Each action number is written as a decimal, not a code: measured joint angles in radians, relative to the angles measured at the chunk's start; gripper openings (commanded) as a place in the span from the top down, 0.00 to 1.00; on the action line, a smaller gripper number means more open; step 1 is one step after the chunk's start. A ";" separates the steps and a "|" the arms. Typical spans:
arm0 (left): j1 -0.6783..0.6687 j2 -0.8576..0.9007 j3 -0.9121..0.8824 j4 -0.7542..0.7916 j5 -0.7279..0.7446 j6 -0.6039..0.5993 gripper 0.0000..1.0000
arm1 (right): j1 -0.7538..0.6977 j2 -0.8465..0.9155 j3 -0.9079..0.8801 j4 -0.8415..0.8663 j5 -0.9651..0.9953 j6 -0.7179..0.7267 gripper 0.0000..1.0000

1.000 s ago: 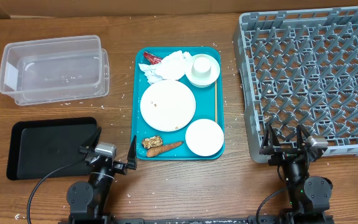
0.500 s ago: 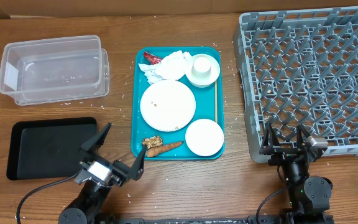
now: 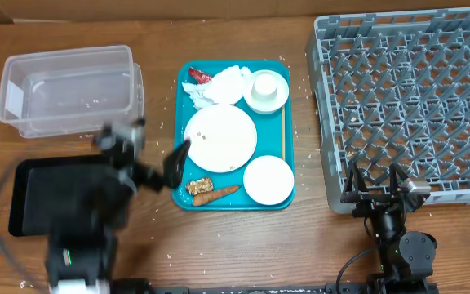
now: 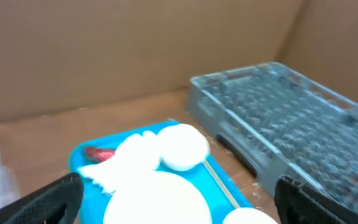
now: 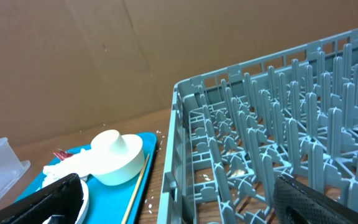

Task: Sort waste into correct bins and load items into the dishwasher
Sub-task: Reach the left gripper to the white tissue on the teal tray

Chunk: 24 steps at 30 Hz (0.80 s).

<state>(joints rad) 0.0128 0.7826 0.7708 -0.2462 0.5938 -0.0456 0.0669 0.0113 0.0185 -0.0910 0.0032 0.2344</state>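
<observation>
Both grippers have fingers spread, grasping nothing. The right gripper (image 3: 374, 181) sits at the near edge of the grey dish rack (image 3: 406, 90). The left gripper (image 3: 152, 153), blurred, is between the black tray (image 3: 27, 196) and the teal tray (image 3: 181, 106). The teal tray holds the carrot piece (image 3: 225, 193), brown chunk (image 3: 200, 186) and bowl (image 3: 268, 180). Farther back are the plate (image 3: 220, 138), wooden stick (image 3: 283, 131), smaller bowl (image 3: 266, 91), napkins (image 3: 219, 88) and red wrapper (image 3: 198, 76). The clear tub (image 3: 68, 90) holds white specks.

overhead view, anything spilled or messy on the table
Yes. Small white grains lie scattered on the bare wooden table, just right of the teal tray and near the clear tub, with a few specks inside the tub too. Nothing looks tipped over or broken.
</observation>
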 measured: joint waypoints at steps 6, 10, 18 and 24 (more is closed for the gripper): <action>0.000 0.381 0.278 -0.015 0.314 0.056 0.00 | 0.000 0.000 0.000 0.001 0.000 0.000 0.00; -0.025 0.575 0.426 -0.080 0.451 0.051 0.00 | 0.000 0.000 0.000 0.000 0.000 0.000 0.00; -0.164 0.967 0.970 -0.800 0.023 0.080 0.00 | 0.000 0.000 0.000 0.001 0.000 0.000 0.00; -0.201 1.090 1.104 -0.681 -0.349 0.098 0.00 | 0.000 0.000 0.000 0.000 0.000 0.000 0.00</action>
<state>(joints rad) -0.1883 1.8725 1.8748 -0.9272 0.2447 0.0521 0.0669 0.0113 0.0185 -0.0906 0.0032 0.2344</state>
